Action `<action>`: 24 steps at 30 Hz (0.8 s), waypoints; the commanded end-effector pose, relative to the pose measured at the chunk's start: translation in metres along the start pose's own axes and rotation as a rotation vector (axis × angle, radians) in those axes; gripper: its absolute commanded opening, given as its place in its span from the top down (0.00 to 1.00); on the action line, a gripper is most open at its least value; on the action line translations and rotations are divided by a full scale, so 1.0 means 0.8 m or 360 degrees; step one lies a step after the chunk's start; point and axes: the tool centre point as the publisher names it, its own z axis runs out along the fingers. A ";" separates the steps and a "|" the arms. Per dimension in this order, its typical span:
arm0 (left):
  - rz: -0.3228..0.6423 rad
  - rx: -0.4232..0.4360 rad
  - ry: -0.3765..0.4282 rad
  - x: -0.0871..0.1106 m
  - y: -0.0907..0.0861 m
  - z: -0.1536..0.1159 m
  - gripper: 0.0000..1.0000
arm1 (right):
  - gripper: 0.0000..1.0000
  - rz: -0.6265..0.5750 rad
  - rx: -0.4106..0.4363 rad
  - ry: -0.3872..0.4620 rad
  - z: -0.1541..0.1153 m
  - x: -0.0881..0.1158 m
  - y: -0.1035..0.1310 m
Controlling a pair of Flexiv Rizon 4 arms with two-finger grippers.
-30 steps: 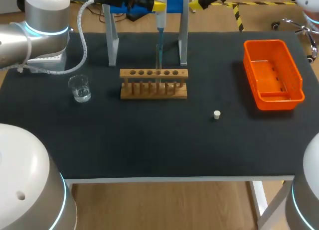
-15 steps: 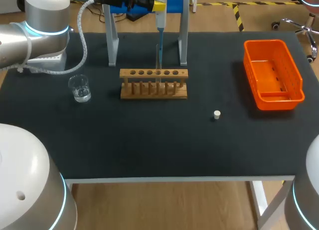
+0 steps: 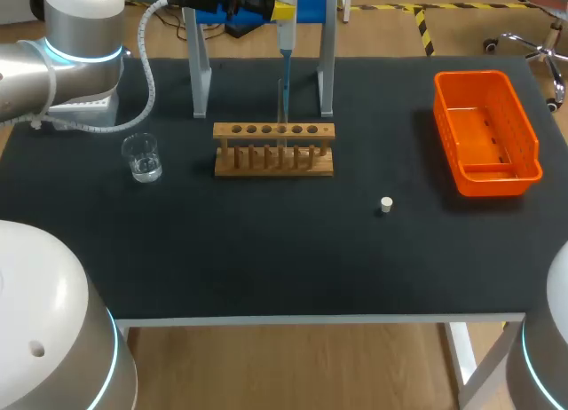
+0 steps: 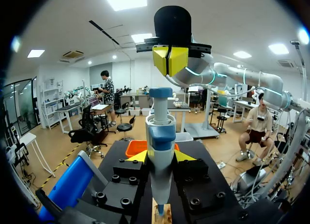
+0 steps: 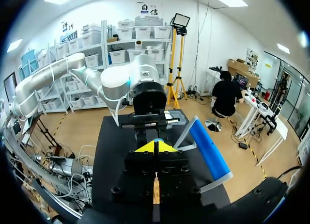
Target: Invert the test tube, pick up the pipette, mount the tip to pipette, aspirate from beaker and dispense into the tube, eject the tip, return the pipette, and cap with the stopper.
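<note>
My left gripper [image 3: 282, 11] is at the table's back, shut on a white and blue pipette [image 3: 286, 39] held upright. The pipette's blue tip [image 3: 285, 77] points down into a clear tube standing in the wooden rack [image 3: 273, 149]. In the left wrist view the pipette [image 4: 161, 136] sits between the yellow fingers of my left gripper [image 4: 161, 157]. My right gripper [image 4: 170, 60] hangs shut a little above its plunger, not touching it. In its own view my right gripper [image 5: 155, 146] is shut and empty. A glass beaker [image 3: 142, 157] stands left of the rack. The white stopper [image 3: 386, 204] lies to the rack's front right.
An orange bin [image 3: 486, 161] stands at the right of the table. A metal pipette stand [image 3: 327, 73] with a blue holder straddles the space behind the rack. My left arm's cable loops down near the beaker.
My right gripper, seen at the head view's top edge a second ago, has moved out of that view. The left gripper, pipette and table items have stayed put.
</note>
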 end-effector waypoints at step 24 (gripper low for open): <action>0.0001 0.0001 0.0002 -0.001 0.000 0.000 1.00 | 1.00 0.0076 0.0035 -0.0012 0.032 -0.010 0.009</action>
